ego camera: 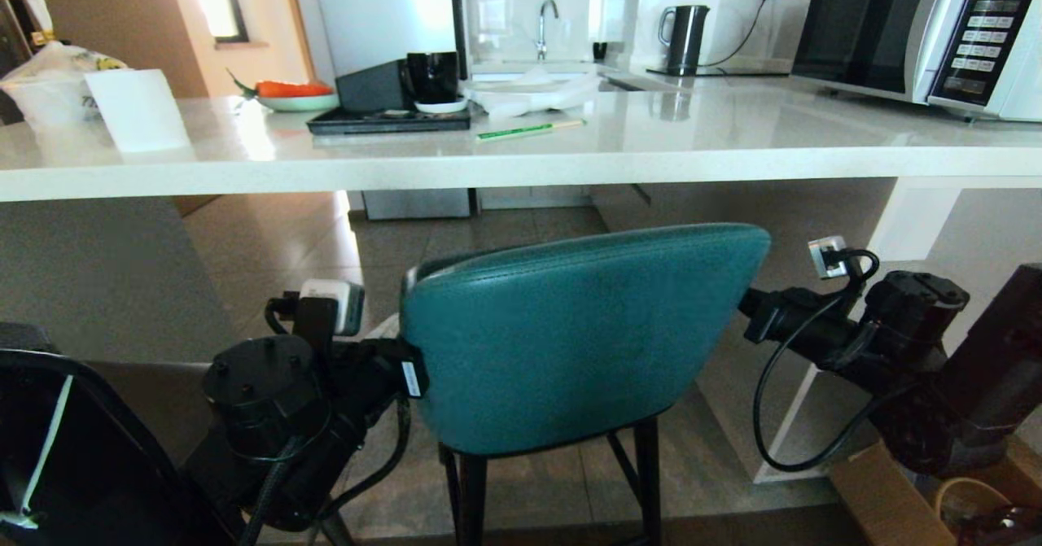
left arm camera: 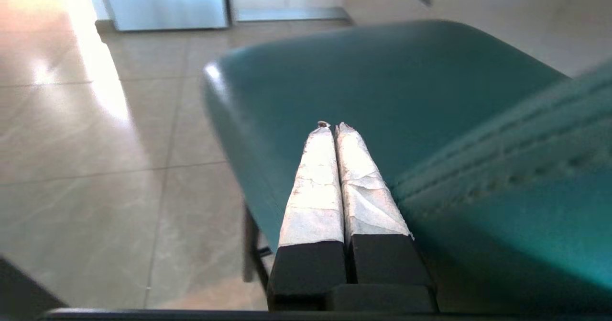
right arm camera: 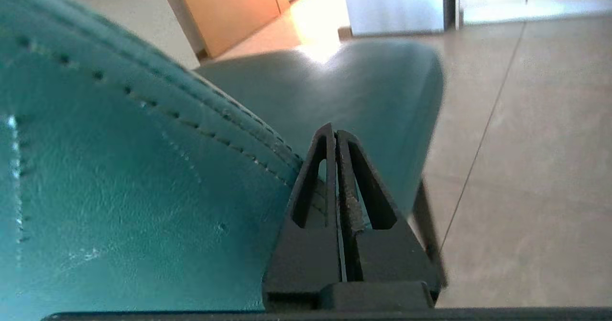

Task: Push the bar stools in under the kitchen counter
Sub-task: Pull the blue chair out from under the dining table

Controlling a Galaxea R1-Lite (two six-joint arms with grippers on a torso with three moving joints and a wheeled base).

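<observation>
A bar stool with a rounded teal padded back (ego camera: 582, 334) and thin black legs (ego camera: 647, 481) stands in front of the kitchen counter (ego camera: 521, 163), its back just below the white slab's front edge. My left arm (ego camera: 269, 391) reaches to the back's left edge and my right arm (ego camera: 855, 326) to its right edge. The left gripper (left arm camera: 332, 126) is shut, its white-wrapped fingers lying alongside the teal back (left arm camera: 502, 206) over the seat (left arm camera: 382, 82). My right gripper (right arm camera: 336, 132) is shut too, its black fingers beside the stitched teal back (right arm camera: 119, 192).
The counter carries a microwave (ego camera: 920, 33), a kettle (ego camera: 684, 35), a black tray with a mug (ego camera: 391, 119), a white roll (ego camera: 138, 111) and a green stick (ego camera: 529, 129). Its white panel leg (ego camera: 822, 383) stands right of the stool. A cardboard box (ego camera: 887, 497) sits at lower right.
</observation>
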